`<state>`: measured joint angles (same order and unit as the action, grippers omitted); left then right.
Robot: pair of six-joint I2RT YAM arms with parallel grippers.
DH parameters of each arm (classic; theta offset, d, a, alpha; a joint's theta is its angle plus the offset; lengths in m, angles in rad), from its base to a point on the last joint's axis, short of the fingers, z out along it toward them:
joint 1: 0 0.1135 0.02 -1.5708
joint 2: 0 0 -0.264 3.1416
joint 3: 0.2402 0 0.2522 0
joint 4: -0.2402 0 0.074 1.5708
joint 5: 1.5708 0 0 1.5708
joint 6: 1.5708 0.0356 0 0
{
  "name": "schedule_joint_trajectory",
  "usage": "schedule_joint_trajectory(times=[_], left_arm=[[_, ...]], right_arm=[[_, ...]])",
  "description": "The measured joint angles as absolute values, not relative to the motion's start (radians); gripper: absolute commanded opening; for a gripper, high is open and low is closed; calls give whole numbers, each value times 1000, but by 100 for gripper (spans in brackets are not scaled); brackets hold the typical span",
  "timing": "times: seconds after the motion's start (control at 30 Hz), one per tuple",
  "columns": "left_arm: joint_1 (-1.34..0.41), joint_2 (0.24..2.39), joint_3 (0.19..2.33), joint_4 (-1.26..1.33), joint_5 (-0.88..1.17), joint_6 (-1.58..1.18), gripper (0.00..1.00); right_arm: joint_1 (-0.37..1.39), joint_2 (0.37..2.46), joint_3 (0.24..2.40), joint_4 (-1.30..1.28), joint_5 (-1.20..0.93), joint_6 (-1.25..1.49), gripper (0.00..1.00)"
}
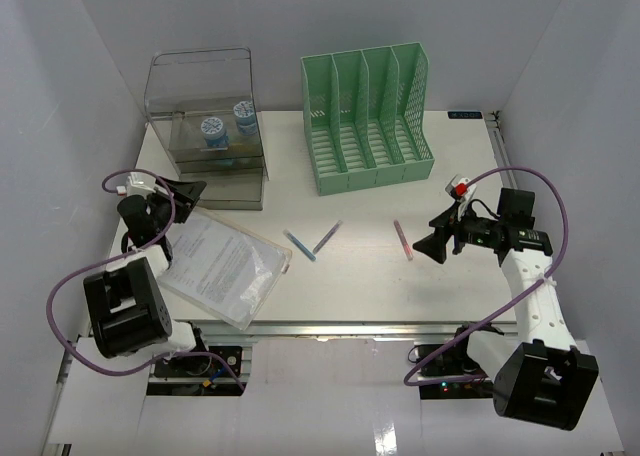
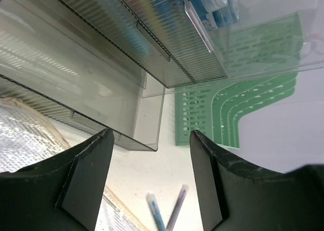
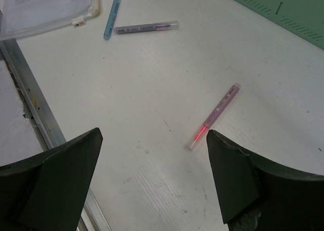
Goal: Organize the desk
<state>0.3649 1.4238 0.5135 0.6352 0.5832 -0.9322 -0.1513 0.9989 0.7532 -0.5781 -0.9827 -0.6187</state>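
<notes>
White and flat, the desk [image 1: 360, 281] fills the middle of the top view, and a metal rail [image 1: 380, 326] runs along its near edge, in front of the two arm bases. At the far side a clear drawer box [image 1: 207, 166] stands on the left, with two blue-topped rolls [image 1: 212, 128] inside. A green file rack [image 1: 368, 116] stands to the right of it. A plastic sleeve [image 1: 220, 266] with printed papers lies at the near left, and its near corner reaches the rail. A blue pen [image 1: 299, 245] and a purple pen [image 1: 327, 237] lie near the centre in a V shape, their near ends close together. A pink pen [image 1: 403, 240] lies apart, more to the right. The left gripper [image 1: 185, 191] is released and empty, its fingers spread just beside the lower front of the drawer box. The right gripper [image 1: 428, 246] is also released and holds nothing. It points toward the pink pen, which lies on the desk ahead of the fingers without touching them.
</notes>
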Motion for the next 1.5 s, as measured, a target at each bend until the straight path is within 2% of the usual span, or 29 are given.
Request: schedule_joint_trajectory(times=[0.2, 0.3, 0.4, 0.5, 0.63, 0.73, 1.03, 1.5], left_arm=[[347, 1306, 509, 408, 547, -796, 73], [268, 1256, 512, 290, 534, -740, 72], [127, 1232, 540, 148, 498, -719, 72], [-30, 1230, 579, 26, 425, -720, 72], [-214, 1231, 621, -108, 312, -769, 71], [-320, 1249, 670, -195, 216, -825, 71], [-571, 1596, 1045, -449, -61, -982, 69], [-641, 1793, 1163, -604, -171, -1071, 53]], right_arm=[[-151, 943, 727, -569, -978, -644, 90], [-151, 875, 669, -516, -979, -636, 90], [-151, 846, 610, -443, -1001, -586, 91], [-142, 890, 602, -414, -995, -550, 99], [-118, 978, 639, -396, -894, -495, 91], [-105, 1011, 656, -379, -809, -443, 90], [-100, 1009, 652, -337, -651, -339, 95], [-101, 971, 641, -328, -626, -321, 96]])
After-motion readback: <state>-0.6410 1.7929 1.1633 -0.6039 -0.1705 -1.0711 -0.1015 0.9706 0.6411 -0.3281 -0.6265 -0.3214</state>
